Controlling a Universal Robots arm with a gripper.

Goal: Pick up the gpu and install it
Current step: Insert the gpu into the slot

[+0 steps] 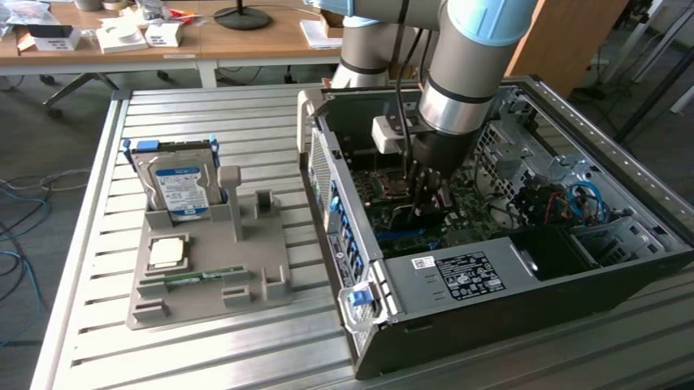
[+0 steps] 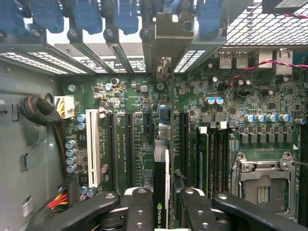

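The claw [image 2: 166, 204] gripped the gpu [image 2: 161, 187] edge-on between partly closed fingers, inside the computer case [image 1: 456, 276]. Its long axis ran along the motherboard's expansion slots [image 2: 129, 144] directly beneath.

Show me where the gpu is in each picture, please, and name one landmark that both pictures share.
Exterior view: the gpu is a thin dark card held edge-on under the gripper, inside the open computer case.
Wrist view: the gpu stands edge-on between the two black fingers, above the green motherboard.
Shared landmark: the motherboard with its metal processor socket.
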